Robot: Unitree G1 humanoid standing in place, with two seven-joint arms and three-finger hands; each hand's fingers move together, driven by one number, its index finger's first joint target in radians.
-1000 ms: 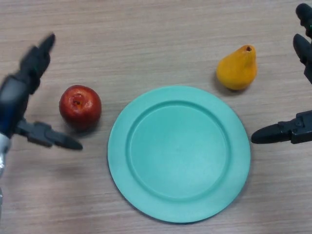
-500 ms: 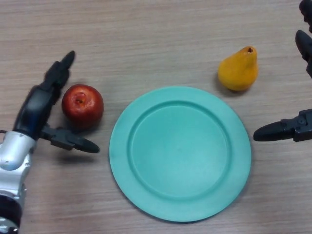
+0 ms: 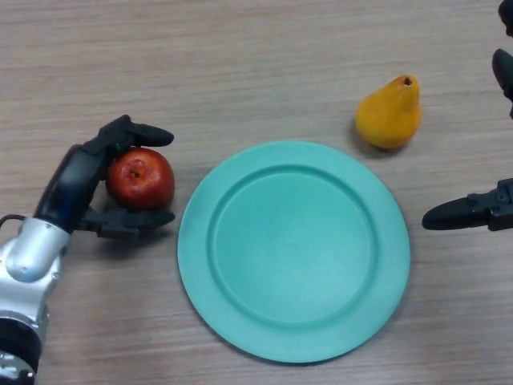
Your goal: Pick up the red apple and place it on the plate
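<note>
The red apple is seen against the wood-grain counter, just beside the left rim of the teal plate and not on it; a narrow strip of counter is visible between the two. The apple stands upright, with its stem dimple turned toward the camera. It is grasped by the left hand, which comes in from the lower left: one black finger is curled over the far side of the fruit and ends near its top right, while the thumb is wrapped along the near side, below the fruit, so that the apple is enclosed between them and pressed against the palm on its left. Whether the apple is lifted off the counter or resting on it cannot be told from this view. The plate is laid flat in the middle of the counter and nothing is carried on it. A yellow pear is set beyond the plate's upper right rim, close to it but apart, with its narrow stem end pointed away and slightly to the right. The right hand is shown at the right edge, well clear of the plate and the pear, with fingers held straight and spread, one extended toward the plate and others seen higher at the edge; nothing is held in it
</note>
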